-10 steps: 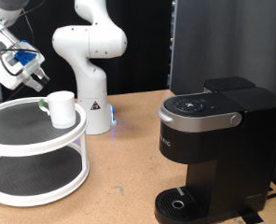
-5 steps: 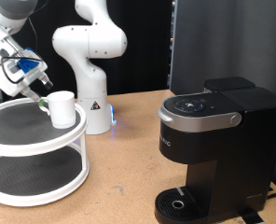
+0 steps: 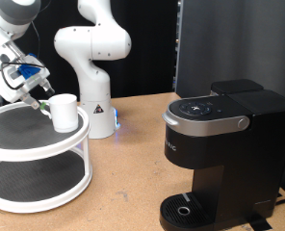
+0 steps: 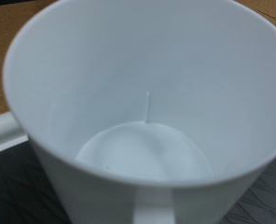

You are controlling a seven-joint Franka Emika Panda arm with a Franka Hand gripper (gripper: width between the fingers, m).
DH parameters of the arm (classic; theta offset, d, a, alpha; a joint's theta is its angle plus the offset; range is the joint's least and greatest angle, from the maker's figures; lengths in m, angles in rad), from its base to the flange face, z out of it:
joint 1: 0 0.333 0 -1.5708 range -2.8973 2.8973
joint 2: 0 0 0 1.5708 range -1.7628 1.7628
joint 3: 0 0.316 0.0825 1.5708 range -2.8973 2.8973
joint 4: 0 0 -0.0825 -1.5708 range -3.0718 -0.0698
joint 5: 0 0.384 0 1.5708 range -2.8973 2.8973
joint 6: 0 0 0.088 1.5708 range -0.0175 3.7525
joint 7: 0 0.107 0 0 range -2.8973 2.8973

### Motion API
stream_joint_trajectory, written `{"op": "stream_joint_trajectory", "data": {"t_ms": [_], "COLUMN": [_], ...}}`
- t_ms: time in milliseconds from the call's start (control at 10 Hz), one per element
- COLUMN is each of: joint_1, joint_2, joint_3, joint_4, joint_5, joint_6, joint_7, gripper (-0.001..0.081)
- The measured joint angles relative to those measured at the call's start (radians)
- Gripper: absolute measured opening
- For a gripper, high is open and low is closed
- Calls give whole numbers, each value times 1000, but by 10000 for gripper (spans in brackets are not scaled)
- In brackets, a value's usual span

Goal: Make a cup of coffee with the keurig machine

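The white cup stands upright on the top tier of a round white two-tier shelf at the exterior view's left. My gripper is just to the left of the cup, at the height of its rim, close to its side. The wrist view is filled by the cup's empty inside, with its handle facing the camera; no fingers show there. The black keurig machine stands at the right with its silver-grey lid shut and its round drip tray bare.
The arm's white base and lower links stand behind the shelf at the centre. A tall black panel rises behind the machine. Bare wooden tabletop lies between the shelf and the machine.
My gripper has come down and to the right, from above the shelf's back edge to right beside the cup. The cup and the machine have not moved.
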Motion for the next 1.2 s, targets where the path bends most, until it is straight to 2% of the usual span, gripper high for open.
{"op": "stream_joint_trajectory", "data": {"t_ms": [500,1000,1100,1200], "joint_1": [9,25,25,25], "joint_2": [10,30,34,36], "joint_3": [-13,-13,-13,-13], "joint_4": [-15,-15,-15,-15], "joint_5": [28,49,49,49], "joint_6": [46,53,53,53], "joint_7": [-2,-6,-10,-15], "gripper": [802,802,710,710]}}
